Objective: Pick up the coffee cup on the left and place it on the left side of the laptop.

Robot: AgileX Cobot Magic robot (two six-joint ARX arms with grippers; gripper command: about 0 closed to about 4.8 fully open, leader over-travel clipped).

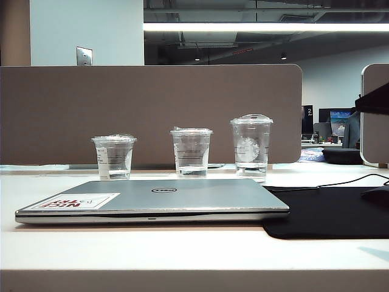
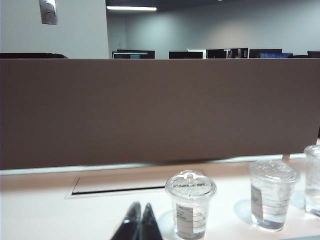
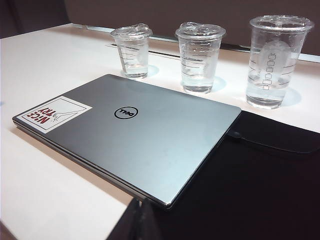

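The coffee cup [image 1: 113, 157] is the shortest of three clear lidded cups and the leftmost, with a white label on its side. It stands upright on the white table behind the closed silver Dell laptop [image 1: 158, 198]. My left gripper [image 2: 140, 222] is shut and empty, its dark tips high above the table and well away from the coffee cup [image 2: 190, 205], not touching. My right gripper [image 3: 140, 220] is shut with nothing in it, raised above and to the right of the laptop [image 3: 135, 130]. The coffee cup [image 3: 132, 50] stands far beyond it. Only my right gripper shows in the exterior view.
A mid-height clear cup [image 1: 191, 152] and a tall dome-lidded cup [image 1: 251, 146] stand to the right of the coffee cup. A black mat [image 1: 328, 213] lies right of the laptop, with a cable and a dark mouse [image 1: 377, 194]. A brown partition [image 1: 152, 109] closes the table's back.
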